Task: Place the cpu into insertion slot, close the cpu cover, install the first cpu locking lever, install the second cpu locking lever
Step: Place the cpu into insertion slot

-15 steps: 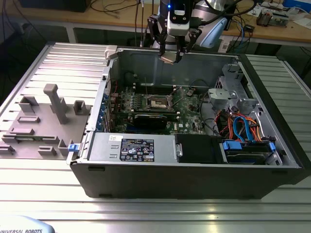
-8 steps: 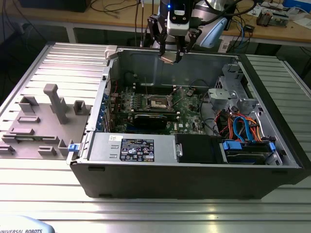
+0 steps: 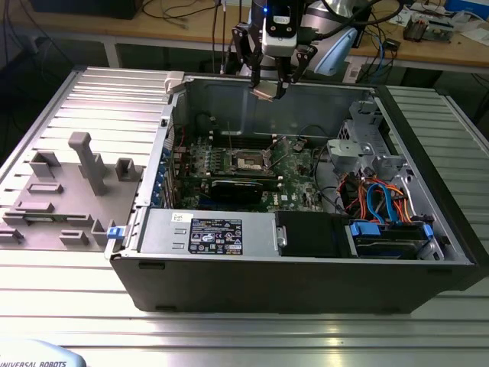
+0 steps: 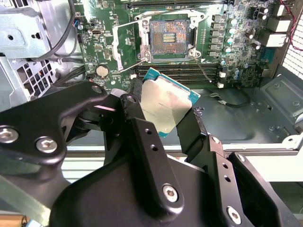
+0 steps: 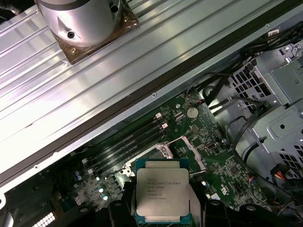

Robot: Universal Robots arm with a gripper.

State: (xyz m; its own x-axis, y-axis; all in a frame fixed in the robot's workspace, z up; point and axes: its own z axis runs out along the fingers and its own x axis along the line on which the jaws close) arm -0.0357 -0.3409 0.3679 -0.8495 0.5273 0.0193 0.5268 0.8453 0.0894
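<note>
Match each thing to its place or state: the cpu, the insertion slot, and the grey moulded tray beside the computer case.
Things:
1. cpu
2. insertion slot
3. grey moulded tray

Places or states:
A. empty, contacts bare, on the green motherboard
B. outside the computer case, at the exterior view's left
C. gripped by the end effector, up in the air

Pairs: 1-C; 2-A; 3-B

Electronics lab — cable-strewn workbench (image 3: pixel 191 29), opened computer (image 3: pixel 306 279)
</note>
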